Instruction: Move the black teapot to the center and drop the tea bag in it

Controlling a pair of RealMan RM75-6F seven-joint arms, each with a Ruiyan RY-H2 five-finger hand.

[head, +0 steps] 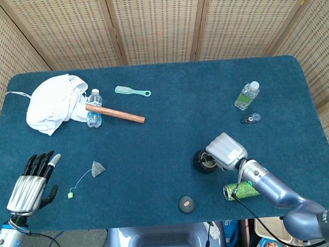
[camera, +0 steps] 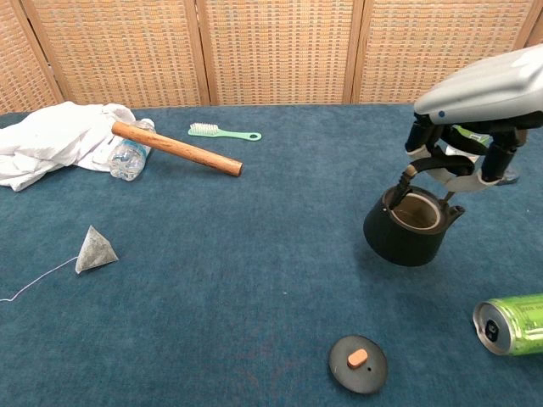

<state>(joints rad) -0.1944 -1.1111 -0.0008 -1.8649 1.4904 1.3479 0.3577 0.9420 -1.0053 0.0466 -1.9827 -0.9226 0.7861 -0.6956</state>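
The black teapot [head: 203,161] [camera: 405,229] has no lid and its mouth is open. My right hand [head: 227,151] [camera: 480,93] grips its wire handle from above, right of the table's middle. The pyramid tea bag [head: 97,169] [camera: 96,249] lies on the blue cloth at the left, its string trailing to a small green tag [head: 70,193]. My left hand [head: 30,184] rests at the table's front-left edge, fingers apart, holding nothing, left of the tea bag. The teapot's black lid [head: 186,203] [camera: 358,362] with an orange knob lies near the front edge.
A green can [head: 242,189] [camera: 512,322] lies on its side front right. A green-labelled bottle [head: 246,95] and a small dark object [head: 250,118] stand back right. A white cloth [head: 54,102], a water bottle [head: 94,107], a wooden rod [head: 114,113] and a mint brush [head: 132,91] occupy the back left.
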